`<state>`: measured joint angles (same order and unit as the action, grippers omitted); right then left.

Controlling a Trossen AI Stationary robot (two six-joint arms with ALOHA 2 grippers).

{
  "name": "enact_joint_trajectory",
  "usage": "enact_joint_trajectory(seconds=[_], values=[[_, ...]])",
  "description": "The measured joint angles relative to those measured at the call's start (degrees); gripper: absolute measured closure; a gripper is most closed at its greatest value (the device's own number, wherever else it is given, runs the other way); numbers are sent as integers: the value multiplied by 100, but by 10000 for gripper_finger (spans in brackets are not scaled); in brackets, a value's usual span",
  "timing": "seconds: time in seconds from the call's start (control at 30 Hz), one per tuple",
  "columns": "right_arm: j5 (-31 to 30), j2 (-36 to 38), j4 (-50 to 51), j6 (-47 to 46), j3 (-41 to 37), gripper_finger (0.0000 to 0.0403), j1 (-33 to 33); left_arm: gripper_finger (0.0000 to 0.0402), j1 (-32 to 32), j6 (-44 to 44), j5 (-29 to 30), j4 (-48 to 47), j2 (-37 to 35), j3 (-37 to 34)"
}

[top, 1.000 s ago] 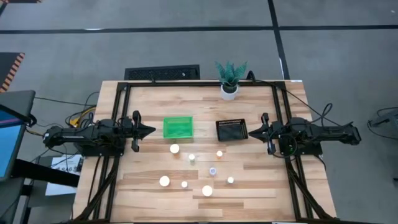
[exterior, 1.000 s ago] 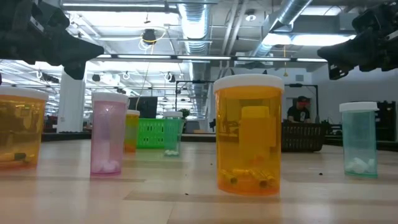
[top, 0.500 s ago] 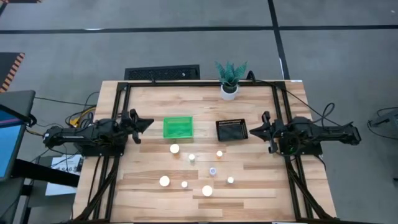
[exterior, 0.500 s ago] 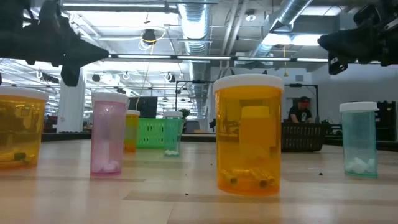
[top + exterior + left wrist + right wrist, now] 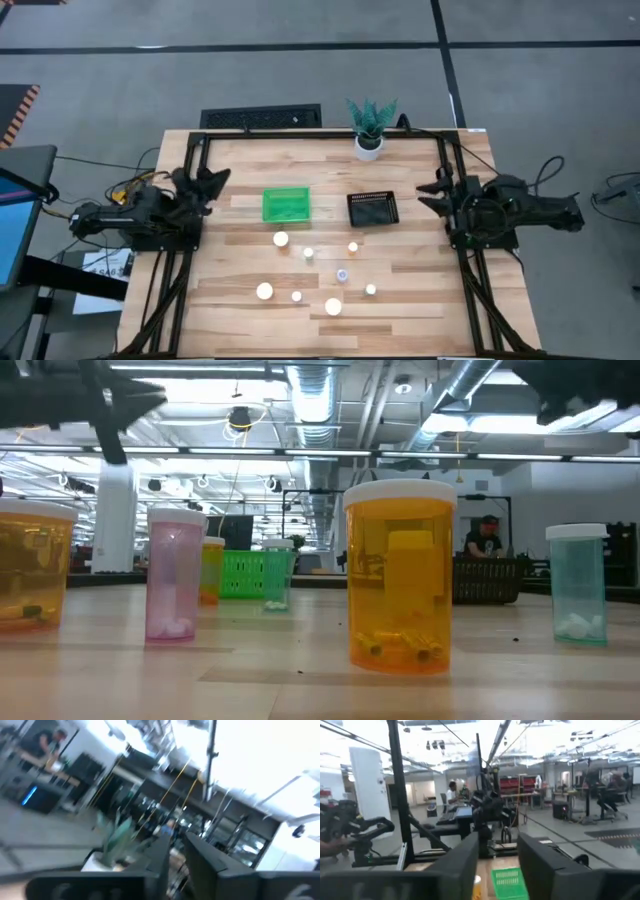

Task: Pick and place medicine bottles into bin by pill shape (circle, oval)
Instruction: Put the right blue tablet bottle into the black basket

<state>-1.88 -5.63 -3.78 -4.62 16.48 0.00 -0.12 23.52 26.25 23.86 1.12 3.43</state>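
Eight medicine bottles show from above; the low view alone reveals pills. Left gripper fingers nearly together, right gripper fingers apart.

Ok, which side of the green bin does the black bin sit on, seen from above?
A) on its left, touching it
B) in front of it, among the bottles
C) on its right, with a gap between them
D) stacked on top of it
C: in the high view the black bin lies to the right of the green bin, with bare table between them and the bottles in front of both.
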Motion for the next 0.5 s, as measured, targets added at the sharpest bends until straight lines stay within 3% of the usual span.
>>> enact_joint_trajectory(seconds=[0.13,0.3,0.43,0.5], values=[[-106,-883,517,-149,553,202,135,262,0,-342,-295,-39,8,428],[21,-2347,528,-602,757,204,640,189,-2,-691,-690,-184,262,863],[141,-3273,457,-1085,745,218,1449,170,-7,-744,-1258,-348,585,1050],[-110,-3485,397,-1429,751,224,1918,170,-9,-744,-1432,-355,745,1089]])
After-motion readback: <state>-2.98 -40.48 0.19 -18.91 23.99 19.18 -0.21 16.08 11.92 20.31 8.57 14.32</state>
